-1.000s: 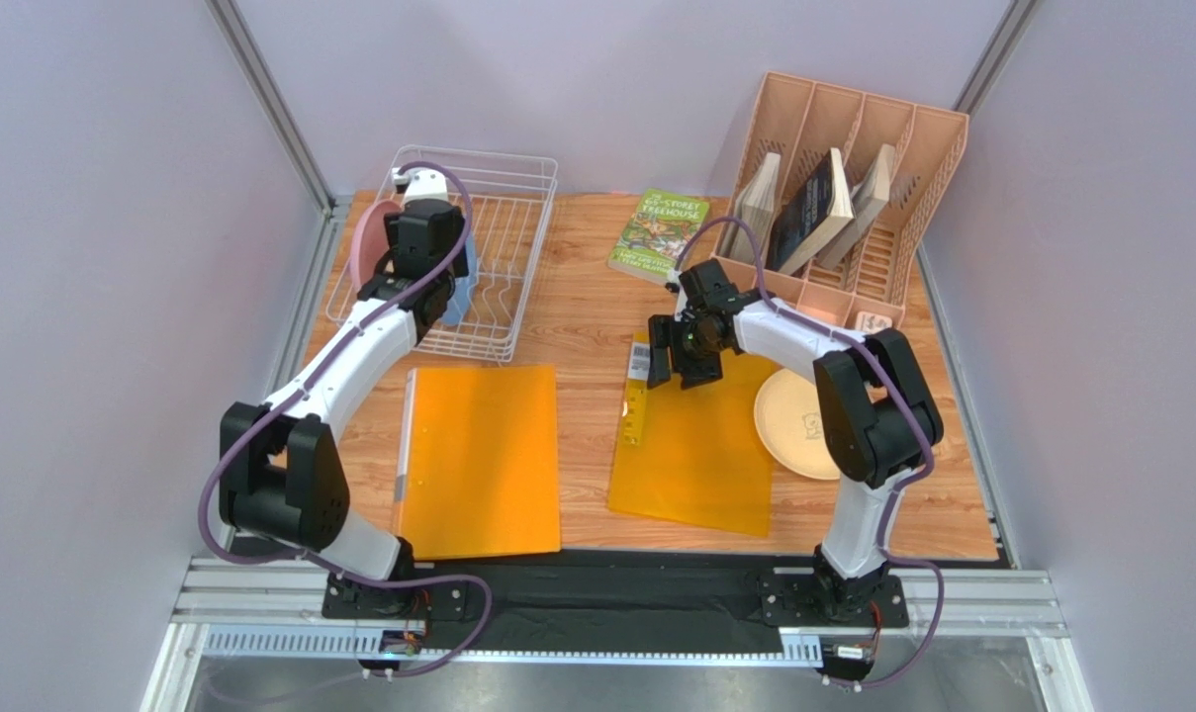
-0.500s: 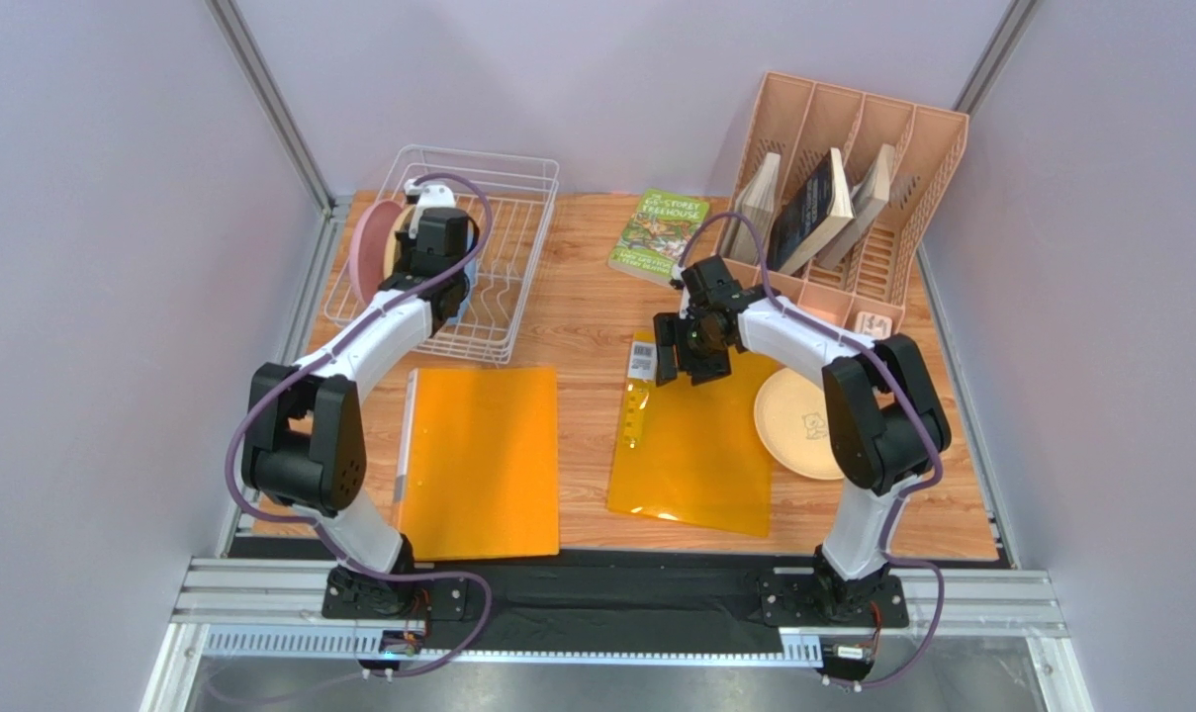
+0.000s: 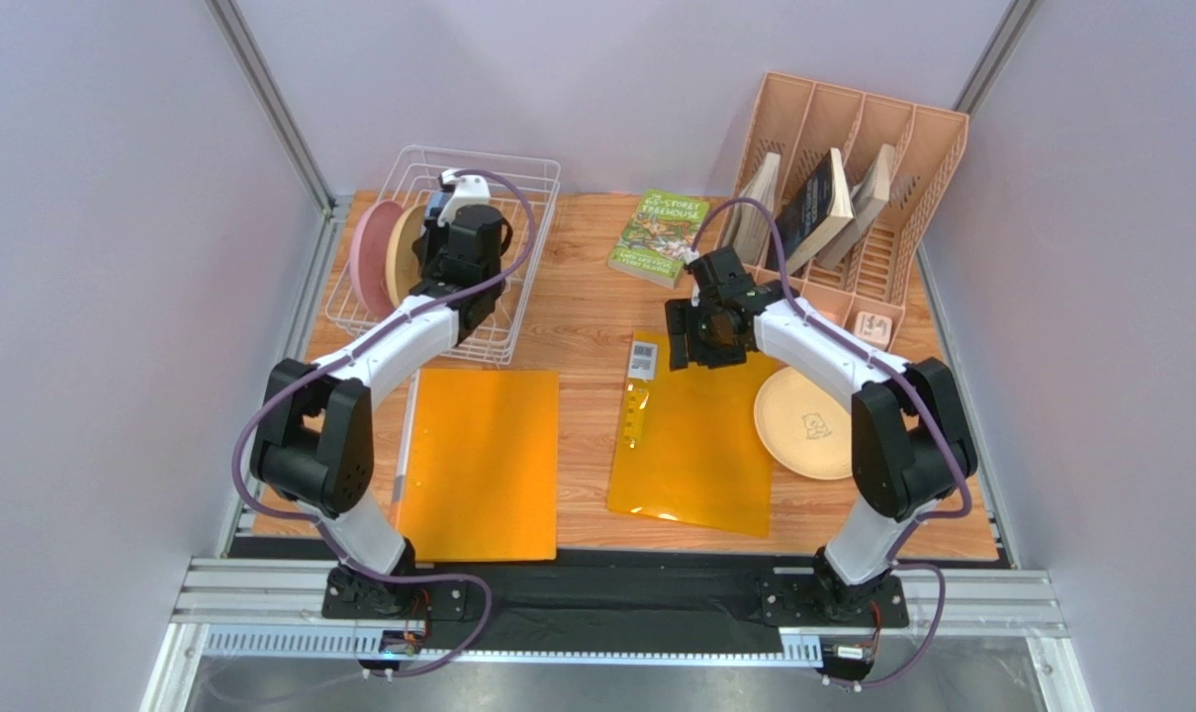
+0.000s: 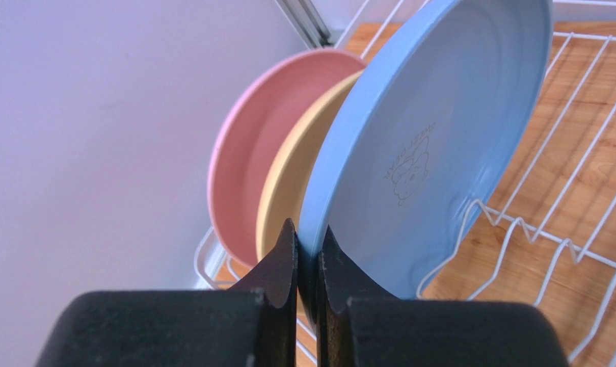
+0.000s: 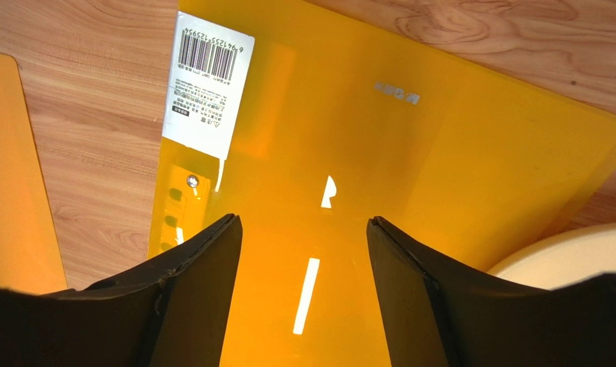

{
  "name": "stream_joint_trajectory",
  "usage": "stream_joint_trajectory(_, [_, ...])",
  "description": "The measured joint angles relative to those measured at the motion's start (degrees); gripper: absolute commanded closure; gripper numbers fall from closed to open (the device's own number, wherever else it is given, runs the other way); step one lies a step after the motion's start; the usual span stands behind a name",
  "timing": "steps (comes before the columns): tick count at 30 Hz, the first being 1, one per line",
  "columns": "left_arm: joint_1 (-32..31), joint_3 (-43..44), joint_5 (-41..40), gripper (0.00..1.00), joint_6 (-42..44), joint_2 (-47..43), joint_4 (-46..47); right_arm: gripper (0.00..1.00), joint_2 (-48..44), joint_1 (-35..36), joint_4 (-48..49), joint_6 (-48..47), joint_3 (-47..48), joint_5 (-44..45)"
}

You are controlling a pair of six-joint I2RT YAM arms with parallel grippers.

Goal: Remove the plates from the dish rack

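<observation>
In the left wrist view, three plates stand on edge in the white wire dish rack (image 4: 563, 252): a pink plate (image 4: 249, 176), a cream-yellow plate (image 4: 292, 176) and a light blue plate (image 4: 433, 145). My left gripper (image 4: 309, 229) is shut on the blue plate's lower rim. From above, the left gripper (image 3: 463, 275) covers the blue plate, while the pink plate (image 3: 366, 255) and cream plate (image 3: 403, 252) show at the rack's (image 3: 526, 267) left end. Another cream plate (image 3: 804, 423) lies flat on the table at the right. My right gripper (image 3: 703, 344) hangs open and empty over the yellow folder (image 5: 380, 168).
An orange folder (image 3: 482, 460) lies front left and a translucent yellow folder (image 3: 693, 445) at front centre, its edge next to the flat plate. A green book (image 3: 660, 235) lies behind. A peach slotted organizer (image 3: 916, 141) holding books stands at the back right.
My left gripper has shut on the blue plate's rim, and its wrist has turned over the rack. The right gripper has drifted slightly right, still open.
</observation>
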Motion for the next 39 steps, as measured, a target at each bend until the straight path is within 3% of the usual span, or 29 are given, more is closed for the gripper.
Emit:
stream_joint_trajectory(5, [-2.8, 0.5, -4.0, 1.0, 5.2, -0.1, 4.4, 0.3, -3.5, 0.2, -0.4, 0.0, -0.7, 3.6])
stream_joint_trajectory(9, [-3.7, 3.6, -2.1, 1.0, 3.3, -2.1, -2.2, 0.29, -8.8, 0.2, -0.1, 0.0, -2.3, 5.3])
stream_joint_trajectory(14, [-5.1, 10.2, 10.7, 1.0, -7.6, -7.0, -14.1, 0.26, -15.9, 0.2, 2.4, 0.2, -4.0, 4.9])
stream_joint_trajectory(19, [-6.4, 11.0, 24.3, 1.0, -17.9, -12.2, -20.5, 0.25, -22.0, 0.3, 9.0, 1.8, -6.4, 2.1])
stream_joint_trajectory(29, [-6.4, 4.8, 48.0, 1.0, -31.2, -12.6, -23.6, 0.25, -23.1, 0.2, 21.2, 4.8, -8.9, -2.0])
stream_joint_trajectory(35, [-6.7, 2.2, 56.8, 1.0, -35.8, -12.6, -22.3, 0.27, -19.9, -0.1, 26.3, 6.3, -9.6, -3.4])
stream_joint_trajectory(38, [-6.7, 1.2, 60.4, 1.0, -37.7, -12.7, -20.3, 0.41, -17.6, -0.8, 27.6, 7.2, -9.9, -4.8])
stream_joint_trajectory(39, [-6.7, 1.0, 61.0, 1.0, -37.9, -12.8, -19.9, 0.67, -17.1, -1.2, 28.3, 7.6, -10.4, -5.4])
